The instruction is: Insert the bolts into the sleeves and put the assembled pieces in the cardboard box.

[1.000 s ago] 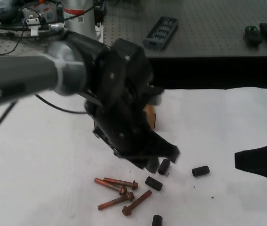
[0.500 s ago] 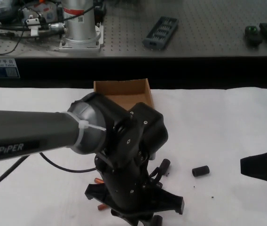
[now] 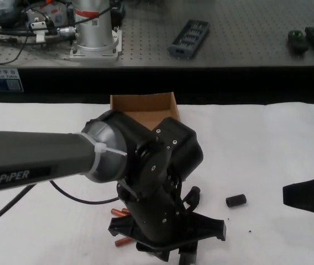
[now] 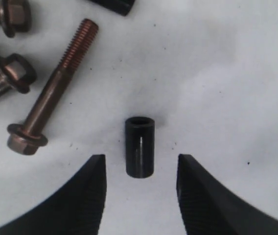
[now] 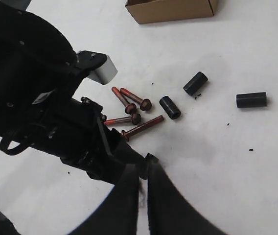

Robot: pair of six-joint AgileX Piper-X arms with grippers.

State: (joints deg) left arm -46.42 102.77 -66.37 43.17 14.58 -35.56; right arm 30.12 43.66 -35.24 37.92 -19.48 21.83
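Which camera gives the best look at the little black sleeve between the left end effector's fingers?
The left wrist view: the whole sleeve lies unobstructed on the white sheet, inside the open left end effector. In the high and right wrist views, the left arm stands in front of that spot.

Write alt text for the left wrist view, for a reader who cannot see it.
The left gripper has its two dark ribbed fingers open on either side of a short black cylindrical sleeve lying on the white surface, not touching it. A copper-coloured flanged bolt lies beside the sleeve, with more bolts beyond it.
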